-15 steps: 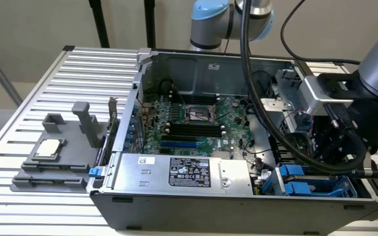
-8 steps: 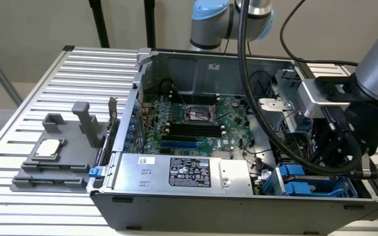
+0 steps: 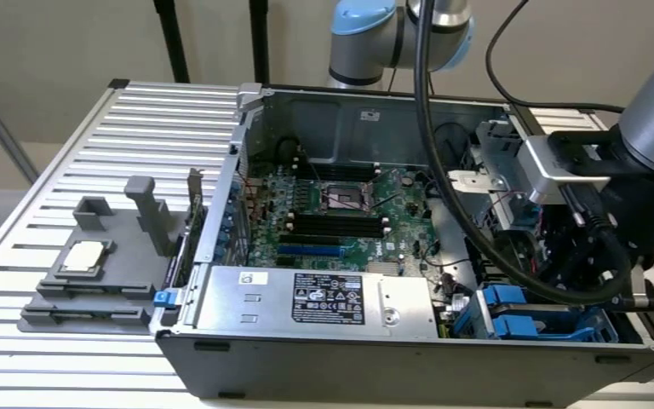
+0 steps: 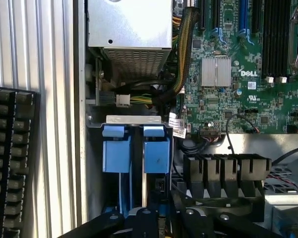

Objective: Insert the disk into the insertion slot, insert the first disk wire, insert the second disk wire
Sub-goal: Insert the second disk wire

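The insertion slot (image 4: 134, 120) is a grey metal bay in the near corner of the open computer case. Two blue carrier ends (image 4: 156, 151) stand side by side in it, edge-on. The disk's metal body is hidden, so I cannot tell which carrier frames it. The carriers' thin light-blue side rails run toward my gripper (image 4: 169, 223). Its black fingers (image 4: 144, 220) sit just short of the carriers with a gap between them and nothing clearly held. In the exterior view the arm's wrist (image 3: 577, 170) reaches down into the case above the blue bay (image 3: 526, 313).
The silver power-supply box (image 3: 316, 298) lies beside the bay, with a cable bundle and a loose white connector (image 4: 122, 100) between them. The green motherboard (image 3: 339, 213) fills the case floor. A black fan shroud (image 4: 226, 173) flanks the gripper. A keyboard (image 4: 10, 158) and a grey fixture (image 3: 88, 273) sit outside the case.
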Tool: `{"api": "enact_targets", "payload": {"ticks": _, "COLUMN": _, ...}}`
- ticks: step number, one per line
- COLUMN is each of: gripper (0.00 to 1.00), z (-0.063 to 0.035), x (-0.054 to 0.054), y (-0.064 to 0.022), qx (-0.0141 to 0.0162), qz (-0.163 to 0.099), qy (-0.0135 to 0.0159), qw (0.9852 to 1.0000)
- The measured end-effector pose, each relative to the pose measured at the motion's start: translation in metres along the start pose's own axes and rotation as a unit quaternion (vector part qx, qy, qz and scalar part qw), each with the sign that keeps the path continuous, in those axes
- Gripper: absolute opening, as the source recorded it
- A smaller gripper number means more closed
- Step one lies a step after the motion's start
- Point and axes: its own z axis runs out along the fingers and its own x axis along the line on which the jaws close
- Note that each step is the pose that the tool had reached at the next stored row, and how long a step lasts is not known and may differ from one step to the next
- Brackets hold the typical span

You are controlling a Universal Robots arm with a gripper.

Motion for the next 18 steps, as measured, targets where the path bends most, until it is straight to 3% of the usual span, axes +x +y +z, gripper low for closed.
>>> {"api": "enact_targets", "payload": {"ticks": 4, "gripper": 0.22, "z": -0.008, "x": 0.002, "y": 0.0077, "qx": 0.0005, "qz": 0.0, "qy": -0.0003, "qw": 1.0}}
{"api": "enact_targets", "payload": {"ticks": 6, "gripper": 0.11, "z": -0.0113, "x": 0.004, "y": 0.0126, "qx": 0.001, "qz": -0.001, "qy": -0.0003, "qw": 1.0}}
{"api": "enact_targets", "payload": {"ticks": 9, "gripper": 0.11, "z": -0.0156, "x": 0.005, "y": 0.0199, "qx": 0.002, "qz": -0.001, "qy": -0.0004, "qw": 1.0}}
{"api": "enact_targets", "payload": {"ticks": 12, "gripper": 0.11, "z": -0.0156, "x": 0.005, "y": 0.0204, "qx": 0.0023, "qz": -0.002, "qy": -0.0018, "qw": 1.0}}
{"api": "enact_targets", "payload": {"ticks": 18, "gripper": 0.11, "z": -0.0157, "x": 0.005, "y": 0.0204, "qx": 0.0022, "qz": -0.002, "qy": -0.0017, "qw": 1.0}}
